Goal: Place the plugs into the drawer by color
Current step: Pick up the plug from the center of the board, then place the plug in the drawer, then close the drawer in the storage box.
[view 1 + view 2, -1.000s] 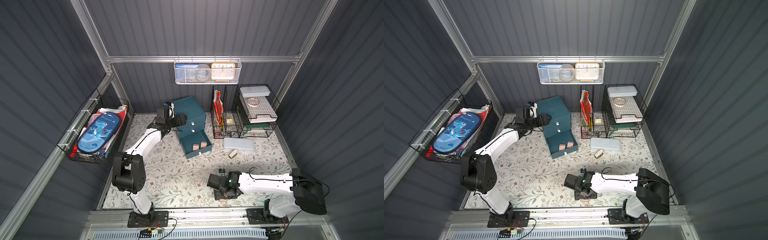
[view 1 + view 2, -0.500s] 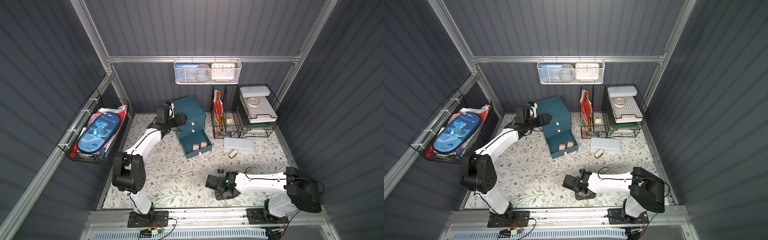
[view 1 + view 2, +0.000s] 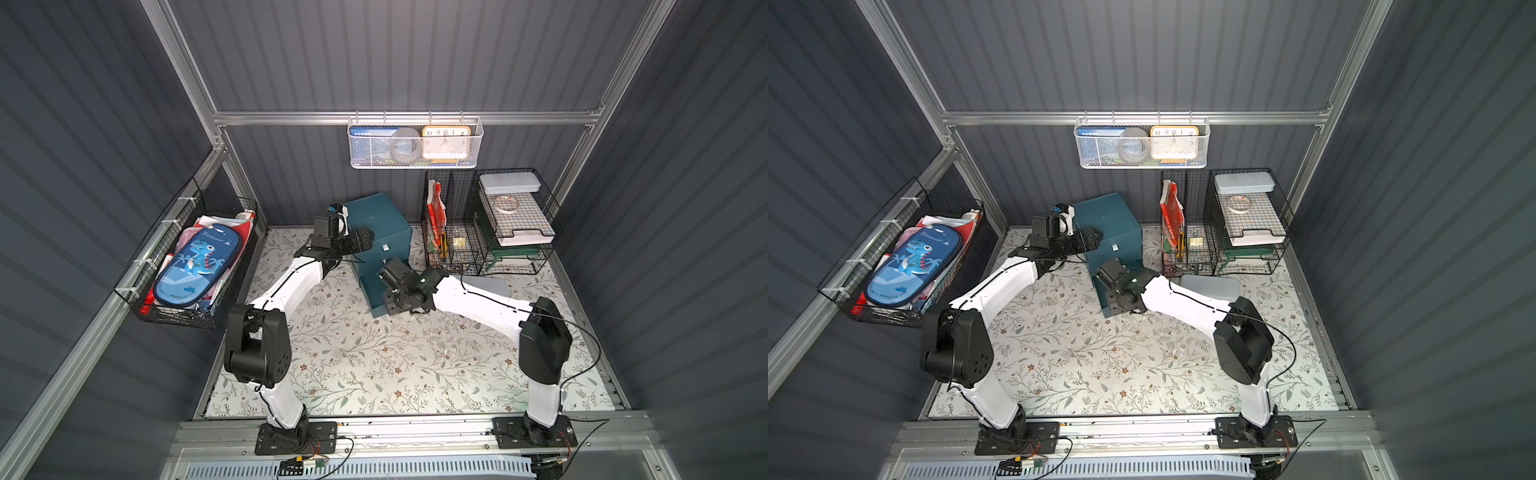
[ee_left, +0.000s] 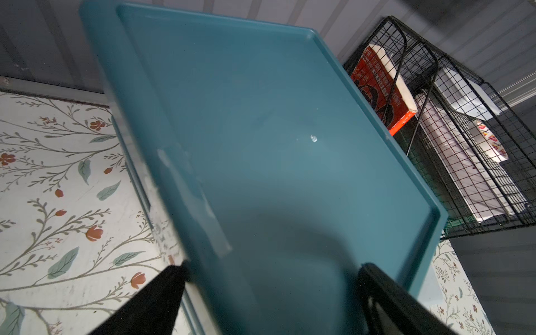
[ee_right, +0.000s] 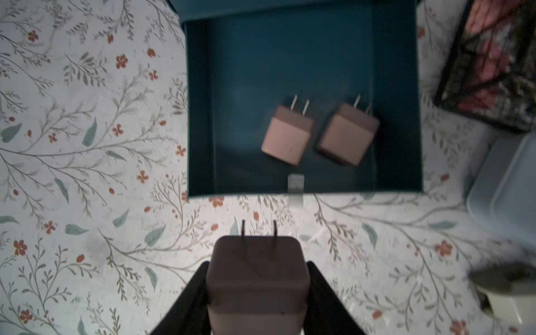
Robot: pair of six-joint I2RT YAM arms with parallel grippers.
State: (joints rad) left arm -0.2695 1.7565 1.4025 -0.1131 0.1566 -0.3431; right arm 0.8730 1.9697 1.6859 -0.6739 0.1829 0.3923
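Dark ribbed walls are enclosing a tabletop [image 3: 374, 357] covered in a floral print. Right gripper [image 5: 256, 269]: is clamping a peach pink plug [image 5: 256, 258] by two opposite sides, with the prongs pointing away from the wrist. It is hovering above the tabletop just in front of the bottom drawer [image 5: 301, 58]. The bottom drawer is standing pulled out, its white pull tab [image 5: 295, 185] facing the gripper. Two pink plugs [image 5: 287, 136] are lying side by side on its floor, prongs toward the back. Left gripper [image 4: 275, 295]: is holding its jaws wide apart across a corner of the top of the drawer cabinet [image 4: 261, 130]; whether it is touching cannot be told. The drawer cabinet is standing at the back wall, beside a black wire rack [image 3: 511, 170]. A pale grey-blue case [image 3: 1214, 286] is lying on the tabletop in front of the rack, partly behind the right arm. A white mesh basket [image 3: 374, 156] is hanging on the back rail. A black wire basket [image 3: 174, 313] on the side wall is holding a blue dinosaur pencil case [image 3: 195, 262].
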